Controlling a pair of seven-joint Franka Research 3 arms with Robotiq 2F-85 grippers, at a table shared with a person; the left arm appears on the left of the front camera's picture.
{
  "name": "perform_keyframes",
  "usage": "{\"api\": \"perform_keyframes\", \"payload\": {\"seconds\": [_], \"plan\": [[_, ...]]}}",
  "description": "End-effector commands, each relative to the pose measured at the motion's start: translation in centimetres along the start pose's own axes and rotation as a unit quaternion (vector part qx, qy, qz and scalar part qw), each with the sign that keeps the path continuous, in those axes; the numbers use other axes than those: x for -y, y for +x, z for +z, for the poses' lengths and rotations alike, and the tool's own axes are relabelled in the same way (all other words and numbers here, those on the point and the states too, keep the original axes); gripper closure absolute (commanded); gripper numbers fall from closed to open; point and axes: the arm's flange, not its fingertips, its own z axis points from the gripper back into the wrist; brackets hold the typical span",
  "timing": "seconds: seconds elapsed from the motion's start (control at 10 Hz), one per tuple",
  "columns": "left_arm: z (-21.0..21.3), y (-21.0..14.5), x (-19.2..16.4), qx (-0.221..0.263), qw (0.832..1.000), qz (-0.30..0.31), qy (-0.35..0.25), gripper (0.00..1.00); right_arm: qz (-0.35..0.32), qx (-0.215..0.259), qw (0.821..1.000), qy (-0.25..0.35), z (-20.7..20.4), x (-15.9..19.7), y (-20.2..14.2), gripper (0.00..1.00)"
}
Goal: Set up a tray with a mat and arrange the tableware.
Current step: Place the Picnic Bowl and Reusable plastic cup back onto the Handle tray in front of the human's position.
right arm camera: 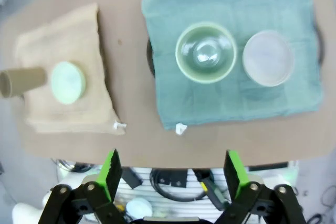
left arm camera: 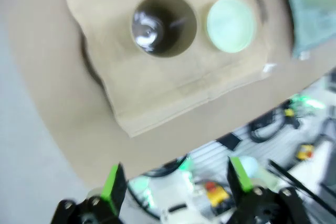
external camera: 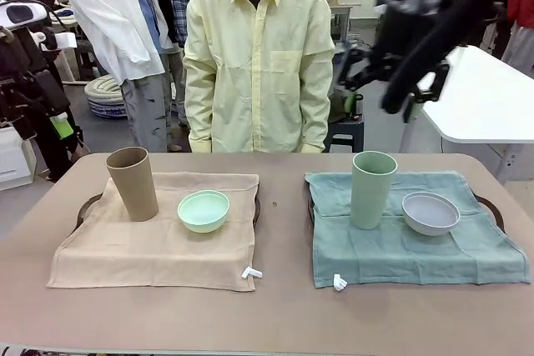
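Cups stand upright beside their bowls: tan cup (external camera: 133, 183) and mint bowl (external camera: 204, 210) on the beige mat (external camera: 150, 243), pale green cup (external camera: 372, 189) and greyish bowl (external camera: 430, 213) on the teal mat (external camera: 417, 248). Both the left gripper (left arm camera: 176, 184) and the right gripper (right arm camera: 170, 174) hang high above, jaws spread and empty, tableware not directly beneath.

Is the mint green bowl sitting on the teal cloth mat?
No, the mint green bowl rests on the beige cloth mat, beside the tan-brown cup.

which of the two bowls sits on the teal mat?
The greyish-white bowl, beside the pale green cup on the teal mat. The mint green bowl sits on the tan mat instead.
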Motion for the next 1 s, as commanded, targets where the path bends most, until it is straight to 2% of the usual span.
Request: {"api": "perform_keyframes", "payload": {"seconds": [0.0, 0.1, 0.3, 0.4, 0.6, 0.8, 0.9], "plan": [[1.8, 0.9, -1.6, 0.033, 0.993, -0.006, -0.110, 0.00, -0.003, -0.016, 0.996, 0.092, 0.1, 6.3, -1.6, 0.00], [2.7, 0.5, -2.5, 0.065, 0.985, -0.006, -0.161, 0.00, -0.017, -0.026, 0.989, 0.144, 0.3, 9.8, -2.0, 0.00], [3.4, 0.4, -4.8, 0.122, 0.965, 0.032, -0.230, 0.00, -0.058, -0.033, 0.976, 0.209, 0.0, 15.5, -2.1, 0.00], [3.7, 0.0, -6.0, 0.125, 0.958, 0.043, -0.255, 0.00, -0.070, -0.030, 0.970, 0.232, -0.2, 17.9, -2.4, 0.00], [4.1, -1.5, -8.9, 0.096, 0.950, 0.071, -0.289, 0.00, -0.083, -0.014, 0.960, 0.266, 0.5, 23.0, -4.0, 0.00], [4.2, -3.2, -11.3, 0.089, 0.946, 0.093, -0.298, 0.00, -0.112, 0.013, 0.950, 0.291, 1.7, 27.2, -5.3, 0.00], [4.4, -3.9, -11.7, 0.091, 0.954, 0.085, -0.272, 0.00, -0.137, 0.014, 0.950, 0.278, 1.8, 27.4, -5.3, 0.00]]}}
